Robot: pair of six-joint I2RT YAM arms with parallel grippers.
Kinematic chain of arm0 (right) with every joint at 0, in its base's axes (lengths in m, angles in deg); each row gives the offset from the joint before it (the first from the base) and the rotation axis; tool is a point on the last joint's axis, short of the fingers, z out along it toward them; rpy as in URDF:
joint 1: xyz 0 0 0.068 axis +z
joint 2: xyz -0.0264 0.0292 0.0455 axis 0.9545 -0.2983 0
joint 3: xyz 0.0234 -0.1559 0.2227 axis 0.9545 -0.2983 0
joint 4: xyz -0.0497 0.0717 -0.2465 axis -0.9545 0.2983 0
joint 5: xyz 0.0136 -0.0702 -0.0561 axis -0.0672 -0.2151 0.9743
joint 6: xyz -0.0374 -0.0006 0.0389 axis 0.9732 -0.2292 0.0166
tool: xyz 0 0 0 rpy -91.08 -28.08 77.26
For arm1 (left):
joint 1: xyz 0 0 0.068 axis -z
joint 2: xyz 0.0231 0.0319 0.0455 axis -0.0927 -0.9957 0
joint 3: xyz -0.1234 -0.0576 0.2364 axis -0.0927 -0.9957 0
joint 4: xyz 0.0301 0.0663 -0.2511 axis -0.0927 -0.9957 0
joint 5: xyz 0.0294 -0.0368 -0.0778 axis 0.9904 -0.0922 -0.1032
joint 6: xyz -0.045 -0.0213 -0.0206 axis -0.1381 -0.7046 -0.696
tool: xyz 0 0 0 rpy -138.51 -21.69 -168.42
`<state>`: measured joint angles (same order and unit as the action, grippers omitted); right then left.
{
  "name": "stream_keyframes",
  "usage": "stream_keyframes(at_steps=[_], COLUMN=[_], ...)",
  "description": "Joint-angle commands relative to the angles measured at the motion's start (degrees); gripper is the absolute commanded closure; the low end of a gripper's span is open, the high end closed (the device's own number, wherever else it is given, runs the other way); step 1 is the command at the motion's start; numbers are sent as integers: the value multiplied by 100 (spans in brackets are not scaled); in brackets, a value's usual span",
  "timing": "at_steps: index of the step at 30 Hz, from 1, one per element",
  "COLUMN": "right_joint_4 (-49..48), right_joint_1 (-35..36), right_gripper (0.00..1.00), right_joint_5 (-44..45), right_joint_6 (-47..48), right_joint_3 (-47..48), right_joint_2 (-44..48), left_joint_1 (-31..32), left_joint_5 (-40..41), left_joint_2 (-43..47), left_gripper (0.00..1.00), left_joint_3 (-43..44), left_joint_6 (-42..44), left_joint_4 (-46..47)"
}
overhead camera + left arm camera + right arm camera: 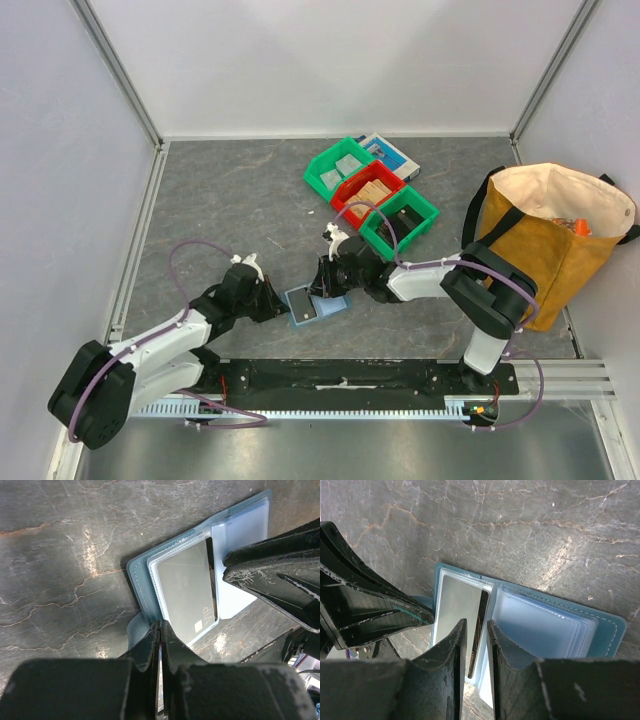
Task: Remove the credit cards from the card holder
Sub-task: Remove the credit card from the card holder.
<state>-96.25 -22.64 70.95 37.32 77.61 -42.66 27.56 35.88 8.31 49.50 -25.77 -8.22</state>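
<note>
Slate-blue card holder (316, 305) is spread on the worktop (230, 200) before the red bin (347, 193), left jaws shut at its edge. Right jaws, narrowly parted, are set over a credit card (457, 605); pinching it out is judged next.

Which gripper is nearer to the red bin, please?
Right. The right gripper sits at the card holder's far edge, on the side towards the red bin. The left gripper is at the holder's left edge, farther from the bin.
</note>
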Motion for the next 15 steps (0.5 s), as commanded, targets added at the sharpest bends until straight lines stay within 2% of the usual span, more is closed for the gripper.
stream_keyframes(at_steps=[1, 15], right_joint_4=[-368, -913], right_joint_1=[-25, -130], right_gripper=[71, 76], right_joint_5=[-152, -538], right_joint_6=[-74, -399], right_joint_3=[-92, -303], right_joint_2=[-126, -399], left_joint_1=[16, 25], left_joint_5=[-101, -39], left_joint_2=[-151, -257], left_gripper=[95, 98], left_joint_3=[-103, -218], left_joint_6=[-170, -170], left_joint_4=[466, 431])
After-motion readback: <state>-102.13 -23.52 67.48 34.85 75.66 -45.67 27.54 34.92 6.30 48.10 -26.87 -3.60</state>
